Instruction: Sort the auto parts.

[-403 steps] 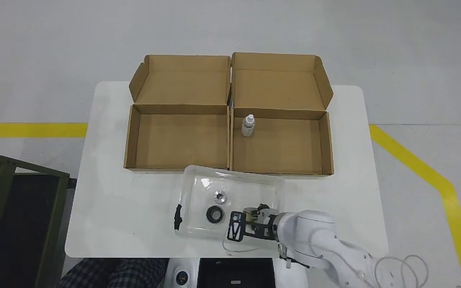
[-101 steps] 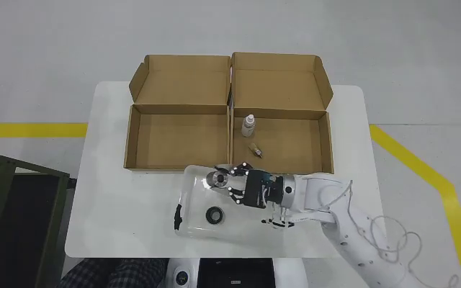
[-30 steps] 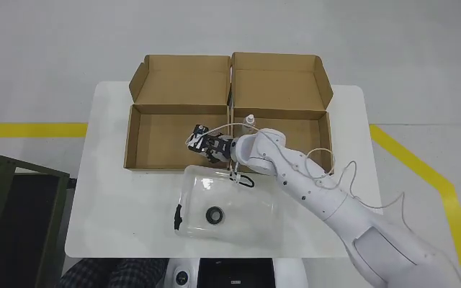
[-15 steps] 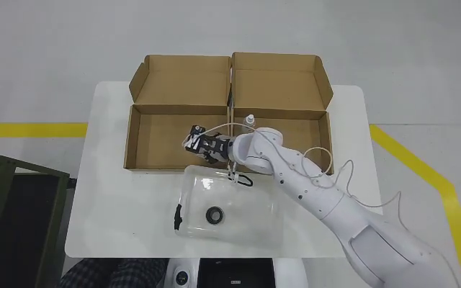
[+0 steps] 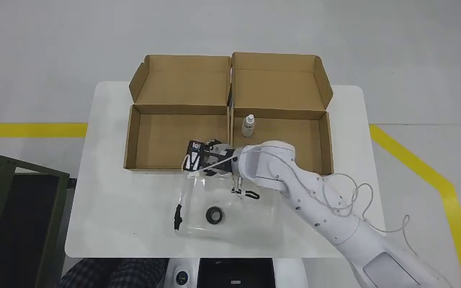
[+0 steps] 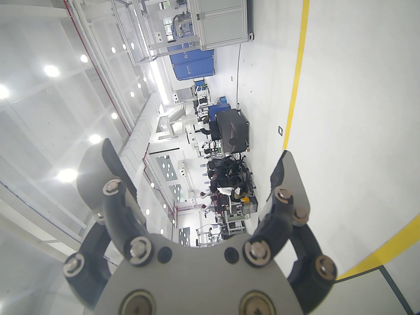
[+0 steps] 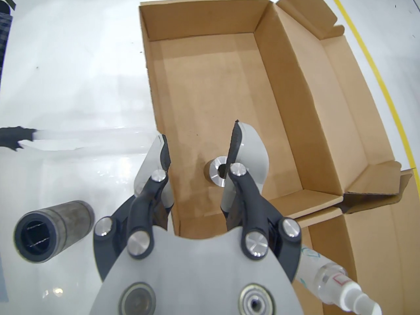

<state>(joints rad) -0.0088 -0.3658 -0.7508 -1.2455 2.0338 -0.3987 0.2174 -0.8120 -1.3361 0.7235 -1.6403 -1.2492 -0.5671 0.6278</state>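
Silver bushing (image 7: 215, 172) now loose on left box (image 7: 210, 83) floor, right fingers (image 7: 152, 165) part open over its near edge.

White rectangular table (image 5: 108, 216) carries two boxes side by side on its far half: left brown cardboard box (image 5: 176, 140), right brown cardboard box (image 5: 288, 147), walls touching. Small white plastic spray bottle (image 5: 248, 125) in right box, far left corner. Short silver metal ring (image 7: 216, 172) in left box, near right corner, below right gripper (image 7: 199, 134). Clear plastic bin (image 5: 245, 219) just in front of both boxes, dark metal cylinder sleeve (image 5: 214, 214) in its left half.
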